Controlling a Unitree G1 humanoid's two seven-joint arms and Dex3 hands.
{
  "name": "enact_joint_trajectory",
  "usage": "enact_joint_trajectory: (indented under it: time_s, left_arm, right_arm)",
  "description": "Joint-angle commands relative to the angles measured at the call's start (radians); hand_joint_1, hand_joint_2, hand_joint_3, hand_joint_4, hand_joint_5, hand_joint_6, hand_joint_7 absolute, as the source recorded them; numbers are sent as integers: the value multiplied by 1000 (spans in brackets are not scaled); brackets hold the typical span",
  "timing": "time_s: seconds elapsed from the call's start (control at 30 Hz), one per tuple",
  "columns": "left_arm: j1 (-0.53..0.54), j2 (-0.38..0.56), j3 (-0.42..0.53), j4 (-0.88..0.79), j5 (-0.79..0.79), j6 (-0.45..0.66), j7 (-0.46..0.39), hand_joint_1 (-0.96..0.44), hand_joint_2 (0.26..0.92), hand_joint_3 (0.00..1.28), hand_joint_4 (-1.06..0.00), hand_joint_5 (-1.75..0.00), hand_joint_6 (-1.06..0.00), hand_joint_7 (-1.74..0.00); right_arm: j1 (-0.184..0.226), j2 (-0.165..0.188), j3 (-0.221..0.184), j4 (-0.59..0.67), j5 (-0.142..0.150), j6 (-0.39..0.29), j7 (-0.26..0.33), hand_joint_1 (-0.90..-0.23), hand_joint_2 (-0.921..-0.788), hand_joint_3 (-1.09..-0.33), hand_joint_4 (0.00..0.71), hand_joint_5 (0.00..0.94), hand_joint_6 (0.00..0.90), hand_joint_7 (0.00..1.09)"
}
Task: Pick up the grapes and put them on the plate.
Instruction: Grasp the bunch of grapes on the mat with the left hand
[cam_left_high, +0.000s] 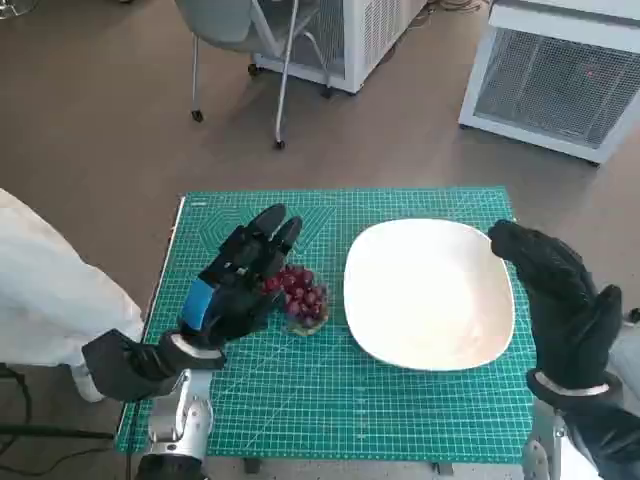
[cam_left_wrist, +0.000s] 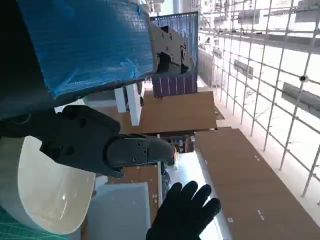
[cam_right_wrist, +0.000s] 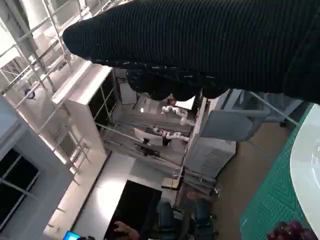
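A bunch of dark red grapes (cam_left_high: 304, 297) lies on the green mat (cam_left_high: 420, 410), just left of the white plate (cam_left_high: 430, 292), which has nothing on it. My left hand (cam_left_high: 235, 285) is at the bunch's left side, fingers stretched out toward the far edge and holding nothing; whether it touches the grapes I cannot tell. My gloved right hand (cam_left_high: 562, 300) stands open by the plate's right rim. The left wrist view shows my black fingers (cam_left_wrist: 100, 145), the plate (cam_left_wrist: 45, 195) and the glove (cam_left_wrist: 182, 215), but no grapes. The right wrist view catches the grapes (cam_right_wrist: 290, 232) and the plate's rim (cam_right_wrist: 310, 165).
The mat covers the small table; its front edge lies just below my forearms. Something covered in white cloth (cam_left_high: 45, 290) bulges in at the left. Across the brown floor are chair legs (cam_left_high: 280, 90) and two white units (cam_left_high: 560, 80), (cam_left_high: 350, 40).
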Motion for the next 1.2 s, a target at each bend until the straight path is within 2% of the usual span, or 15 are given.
enact_joint_trajectory:
  time_s: [0.03,0.53,1.2]
  left_arm:
    - [-13,4,-2,-22,3,5,5,-525,921,320,-221,-1,-223,-237]
    - [-17,5,-2,-35,-2,17,12,-522,921,322,-220,0,-223,-235]
    - [-20,1,-1,-45,-9,29,11,-529,921,326,-222,-1,-220,-237]
  right_arm:
    - [8,-1,3,8,-4,3,5,-502,-921,-519,572,1,207,637]
    - [4,2,7,7,-11,7,0,-495,-921,-521,572,1,202,643]
    - [4,-1,3,7,3,15,5,-500,-921,-518,571,0,200,648]
